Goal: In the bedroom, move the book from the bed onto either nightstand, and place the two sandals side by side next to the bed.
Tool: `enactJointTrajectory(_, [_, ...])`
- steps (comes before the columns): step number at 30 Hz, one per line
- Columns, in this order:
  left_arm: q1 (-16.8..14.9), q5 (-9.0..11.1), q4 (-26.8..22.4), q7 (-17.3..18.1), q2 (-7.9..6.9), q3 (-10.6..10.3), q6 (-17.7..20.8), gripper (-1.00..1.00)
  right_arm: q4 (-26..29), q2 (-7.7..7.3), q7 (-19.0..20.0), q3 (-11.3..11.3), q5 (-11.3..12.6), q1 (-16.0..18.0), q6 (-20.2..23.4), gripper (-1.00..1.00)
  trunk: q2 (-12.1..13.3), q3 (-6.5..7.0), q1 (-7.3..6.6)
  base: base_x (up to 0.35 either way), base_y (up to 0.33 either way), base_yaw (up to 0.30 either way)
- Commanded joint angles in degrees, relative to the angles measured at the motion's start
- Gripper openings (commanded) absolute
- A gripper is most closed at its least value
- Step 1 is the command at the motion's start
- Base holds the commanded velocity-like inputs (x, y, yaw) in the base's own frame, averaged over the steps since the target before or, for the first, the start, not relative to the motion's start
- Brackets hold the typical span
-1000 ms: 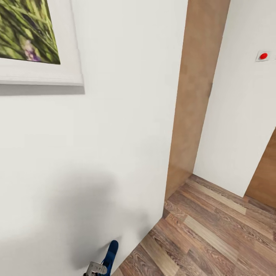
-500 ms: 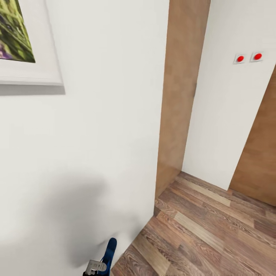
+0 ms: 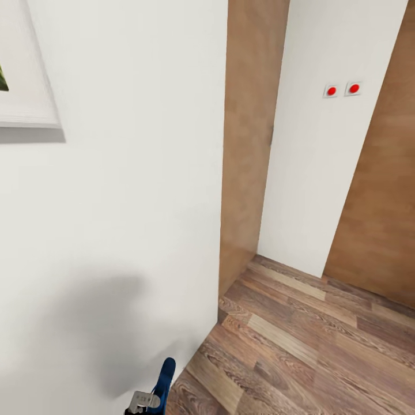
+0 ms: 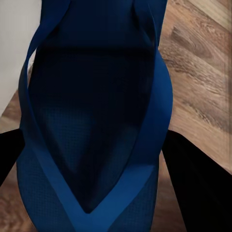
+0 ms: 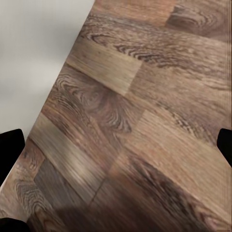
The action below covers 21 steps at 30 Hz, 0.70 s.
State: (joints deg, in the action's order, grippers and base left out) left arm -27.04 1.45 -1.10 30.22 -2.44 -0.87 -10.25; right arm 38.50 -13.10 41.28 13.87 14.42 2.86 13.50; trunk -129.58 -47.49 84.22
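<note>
While the robot was in transit, these lines applied:

Held thing: a flat bright blue flip-flop sandal (image 4: 96, 121) with thin straps sat between the dark fingers of the left gripper (image 4: 104, 159), whose jaws were closed on it; its tip also showed at the near edge of the head view (image 3: 166, 373).

Right gripper: its jaws stood wide with nothing between them (image 5: 116, 140), above the brown wood-plank floor (image 5: 145, 121).

Surroundings: a white wall (image 3: 127, 202) was close on the left, with a brown wooden door (image 3: 248, 144) and two red wall switches (image 3: 342, 90) farther off to the right.

Advice: bed, book and second sandal were not in sight, so I judged turning well clear of the wall and keeping a firm grip best.
</note>
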Motion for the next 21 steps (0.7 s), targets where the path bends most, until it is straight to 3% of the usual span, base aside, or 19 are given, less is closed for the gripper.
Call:
enactJointTrajectory(1, [-0.03, 0.14, 0.04, 0.2, -0.02, -0.1, -0.21, -1.0, -0.01, 0.01, 0.19, 0.1, 0.52, 0.04, 0.56, 1.0, -0.02, -0.06, -0.01, 0.0, 0.0, -0.202])
enactJointTrajectory(21, [-0.03, 0.14, 0.04, 0.26, -0.02, -0.1, -0.21, -1.0, -0.01, 0.01, 0.2, 0.14, 0.52, 0.04, 0.57, 1.0, -0.02, -0.06, -0.01, 0.0, 0.0, -0.202])
